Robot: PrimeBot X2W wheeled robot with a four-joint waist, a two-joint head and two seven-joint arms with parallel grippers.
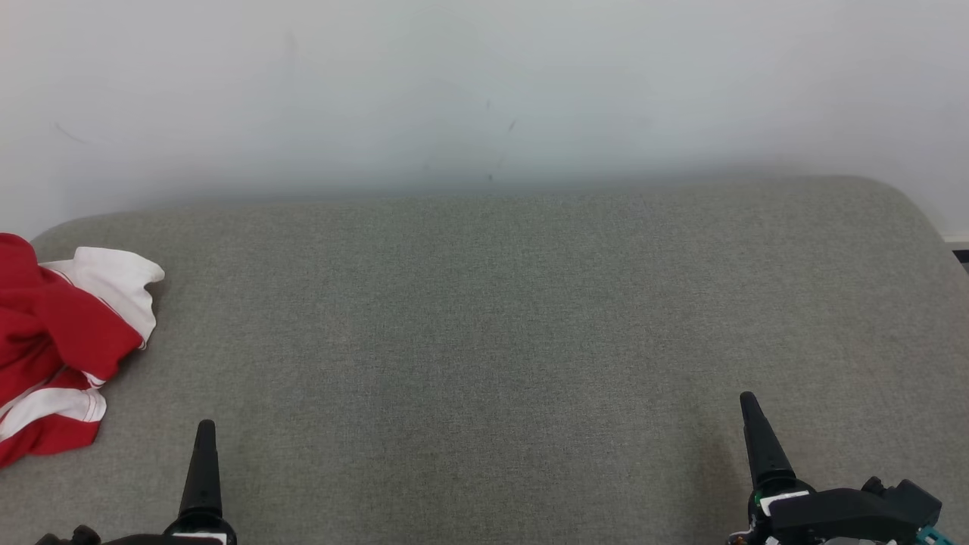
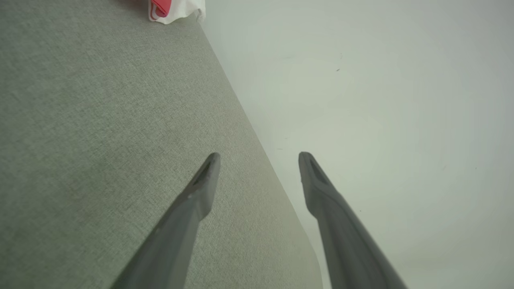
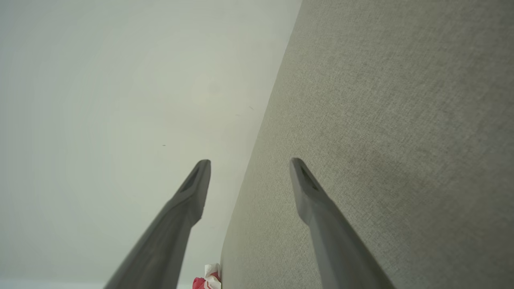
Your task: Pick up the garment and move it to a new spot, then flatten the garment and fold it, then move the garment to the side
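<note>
Both the left gripper (image 2: 259, 154) and right gripper (image 3: 249, 160) are held wide, empty; the garment (image 1: 53, 341) at the left end of the cushion (image 1: 484, 341) should be pinched through a thick fold.

Left gripper (image 2: 259, 156): 2 long dark grey fingers (image 2: 188, 216), tapering to blunt tips, narrow recessed slot (image 2: 202, 175) on each inner face near the tip. Right gripper (image 3: 250, 160): same 2 fingers, same slots. Head view: fingers look matte black, cone-like. Right base housing (image 1: 848, 511) is black and blocky, with a white patch (image 1: 783, 499) at the finger root and a teal piece (image 1: 933, 536) at its lower right corner. Left base also has a white patch.
</note>
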